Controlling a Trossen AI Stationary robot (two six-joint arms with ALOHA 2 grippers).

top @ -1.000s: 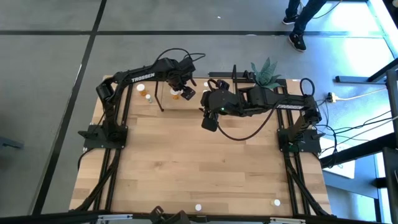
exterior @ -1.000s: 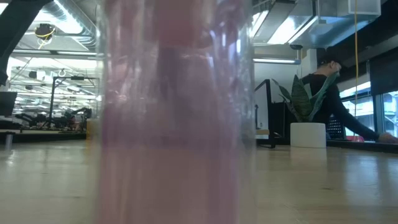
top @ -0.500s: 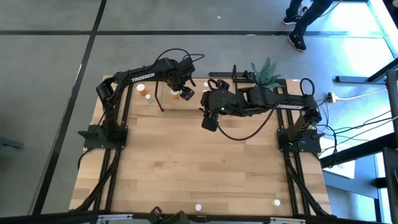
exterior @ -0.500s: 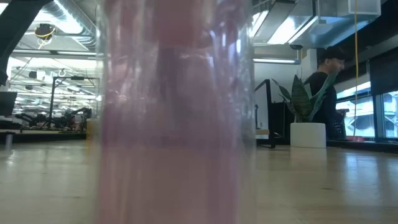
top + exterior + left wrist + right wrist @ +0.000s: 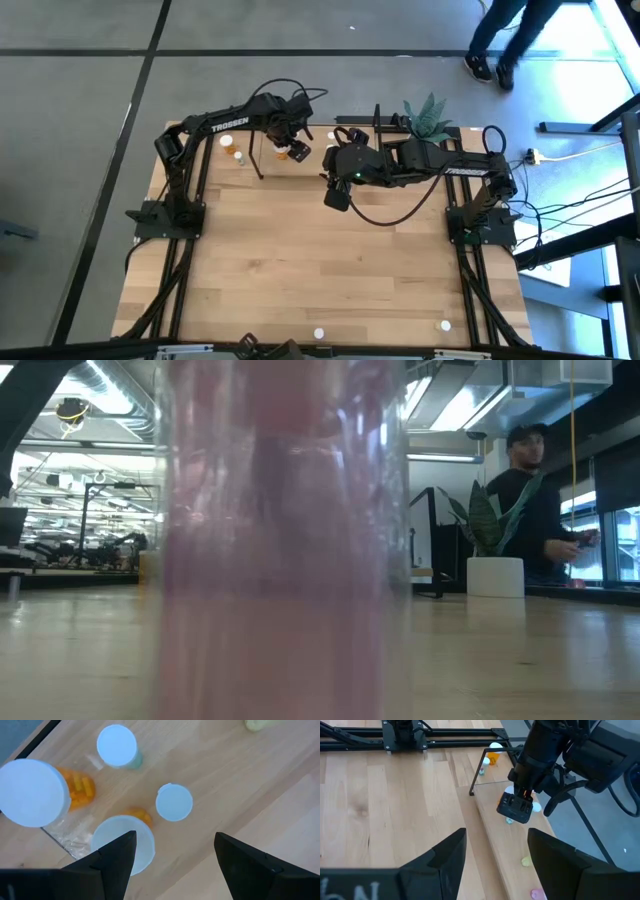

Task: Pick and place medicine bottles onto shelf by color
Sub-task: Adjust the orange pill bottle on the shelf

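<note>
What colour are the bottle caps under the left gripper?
White caps, clearest in the left wrist view.

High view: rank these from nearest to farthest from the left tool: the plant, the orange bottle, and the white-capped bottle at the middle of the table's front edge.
From the left tool:
1. Orange bottle, right beside the tool, at the table's far side.
2. Plant, at the far edge, towards the right arm's side.
3. White-capped bottle, at the middle of the front edge, across the whole table.

Table (image 5: 320, 270) was pale wood, matt, planked; shelf (image 5: 507, 847) board same light wood, black metal upright loop; bottles (image 5: 174, 802) had smooth white plastic caps; gripper fingers (image 5: 250, 862) looked matt black plastic
</note>
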